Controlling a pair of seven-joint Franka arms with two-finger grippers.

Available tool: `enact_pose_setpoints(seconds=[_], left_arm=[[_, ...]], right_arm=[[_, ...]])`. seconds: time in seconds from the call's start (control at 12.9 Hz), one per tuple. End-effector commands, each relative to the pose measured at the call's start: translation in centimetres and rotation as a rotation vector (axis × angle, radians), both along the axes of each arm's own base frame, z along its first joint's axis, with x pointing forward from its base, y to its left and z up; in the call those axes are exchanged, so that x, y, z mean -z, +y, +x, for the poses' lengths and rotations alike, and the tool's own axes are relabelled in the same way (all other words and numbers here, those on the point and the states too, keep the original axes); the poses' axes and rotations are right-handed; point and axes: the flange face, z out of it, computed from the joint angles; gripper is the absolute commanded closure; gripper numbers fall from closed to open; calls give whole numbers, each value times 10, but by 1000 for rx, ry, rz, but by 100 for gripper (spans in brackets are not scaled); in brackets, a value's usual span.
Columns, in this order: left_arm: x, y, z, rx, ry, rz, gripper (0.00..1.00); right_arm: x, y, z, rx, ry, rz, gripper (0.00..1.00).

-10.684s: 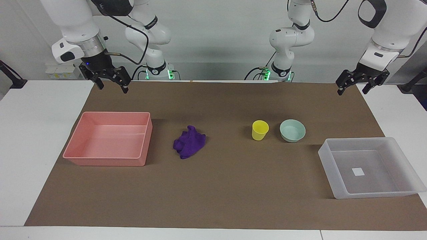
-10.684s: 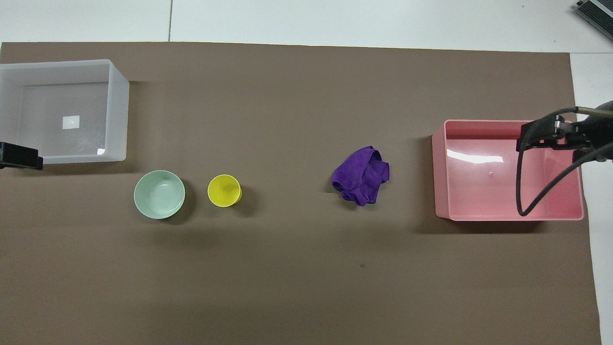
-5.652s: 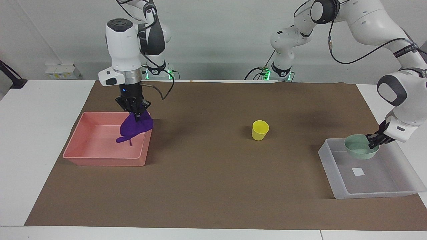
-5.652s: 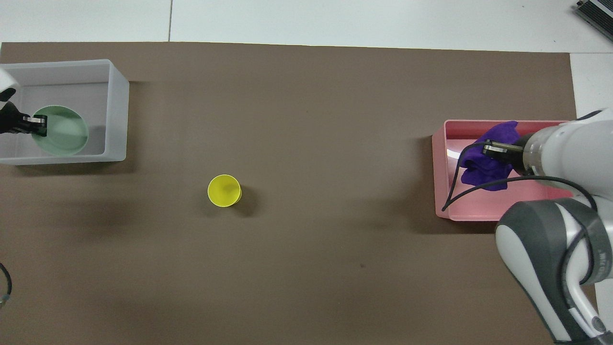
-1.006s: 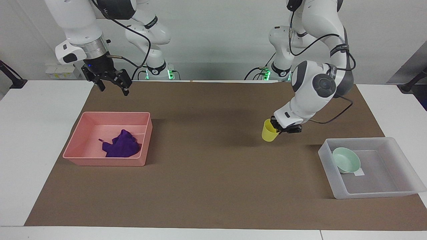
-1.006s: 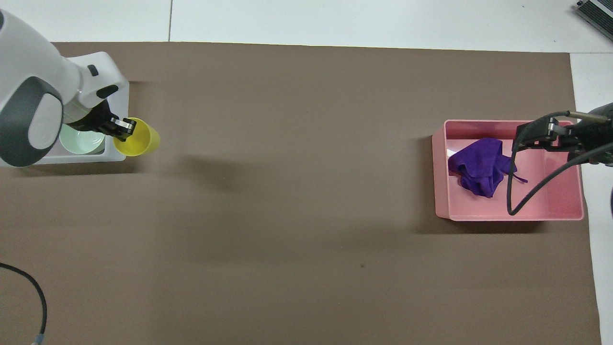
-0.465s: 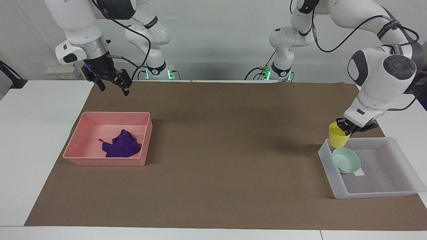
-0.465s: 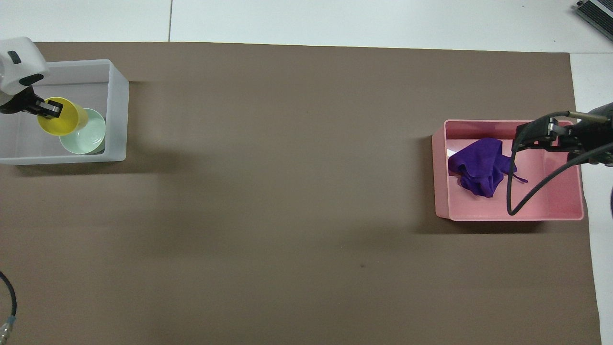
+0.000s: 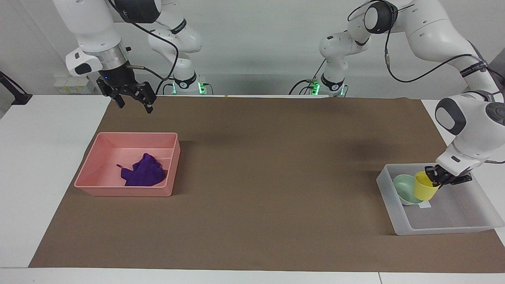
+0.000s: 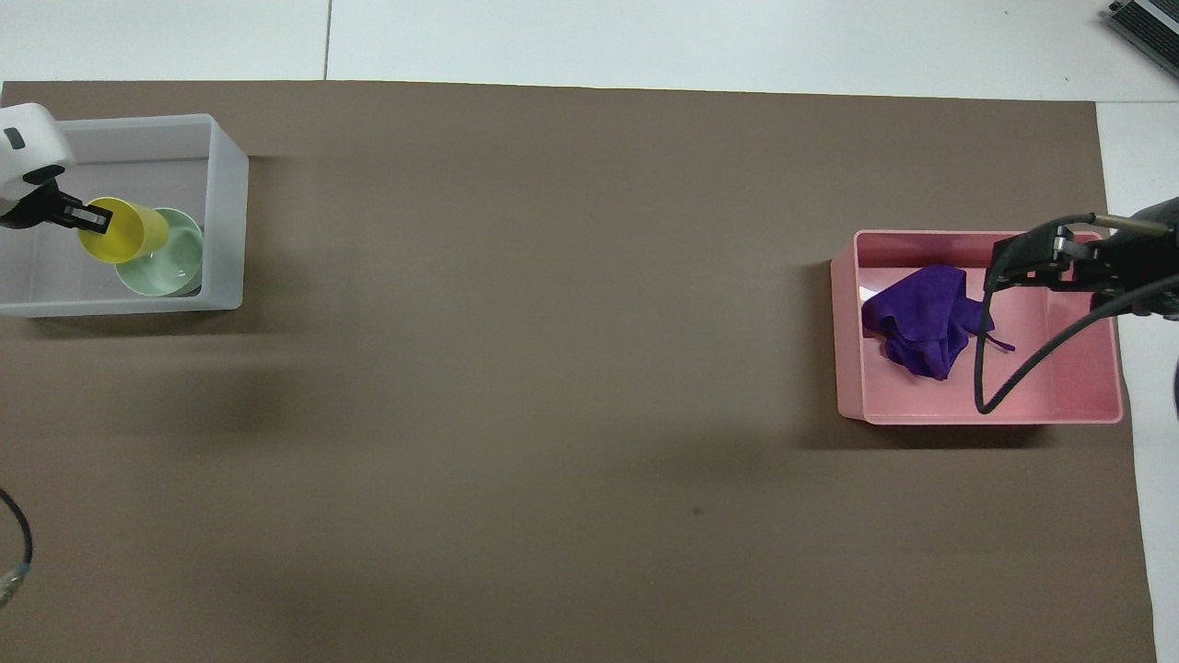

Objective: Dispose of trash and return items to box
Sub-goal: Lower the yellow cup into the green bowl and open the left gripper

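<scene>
My left gripper [image 9: 435, 176] is shut on the rim of the yellow cup [image 9: 424, 188] and holds it tilted low inside the translucent box [image 9: 469, 228]; the cup [image 10: 122, 230] also shows in the overhead view. The mint-green bowl [image 9: 404, 188] lies tilted in the box beside the cup, also in the overhead view [image 10: 177, 267]. The purple cloth wad [image 9: 143, 176] lies in the pink bin [image 9: 118, 191]. My right gripper [image 9: 132, 100] is open and empty, waiting high above the pink bin.
A brown mat [image 9: 256, 177] covers the table between the pink bin and the box. White table surface [image 9: 43, 157] flanks both ends of the mat.
My left gripper has carried the yellow cup from above the box's rim down into the box, beside the bowl. The right arm has not moved.
</scene>
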Motion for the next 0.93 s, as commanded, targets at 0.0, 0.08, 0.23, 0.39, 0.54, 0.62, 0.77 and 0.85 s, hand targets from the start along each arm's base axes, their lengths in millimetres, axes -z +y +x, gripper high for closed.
enact_pose_setpoints(seconds=[0.0, 0.08, 0.23, 0.39, 0.54, 0.62, 0.77, 0.85], left_arm=[[6, -4, -6, -9, 38, -42, 100], [14, 0, -9, -16, 58, -51, 100], [22, 1, -8, -17, 73, -55, 1], [1, -10, -6, -8, 72, -52, 0], [-43, -19, -10, -2, 77, -51, 0], [-63, -28, -17, -1, 89, -63, 0], [-101, -48, -35, -11, 112, -101, 0], [-118, -55, -46, -42, 132, -110, 0]], right_arm=[[0, -2, -3, -18, 8, 24, 0], [0, -2, -3, -18, 8, 24, 0], [0, -2, -3, -19, 8, 22, 0], [0, -1, -3, -21, 8, 24, 0], [0, -2, -3, -18, 8, 24, 0], [0, -2, -3, -18, 8, 24, 0], [0, -2, -3, -18, 8, 24, 0], [1, -2, -3, -18, 10, 24, 0]])
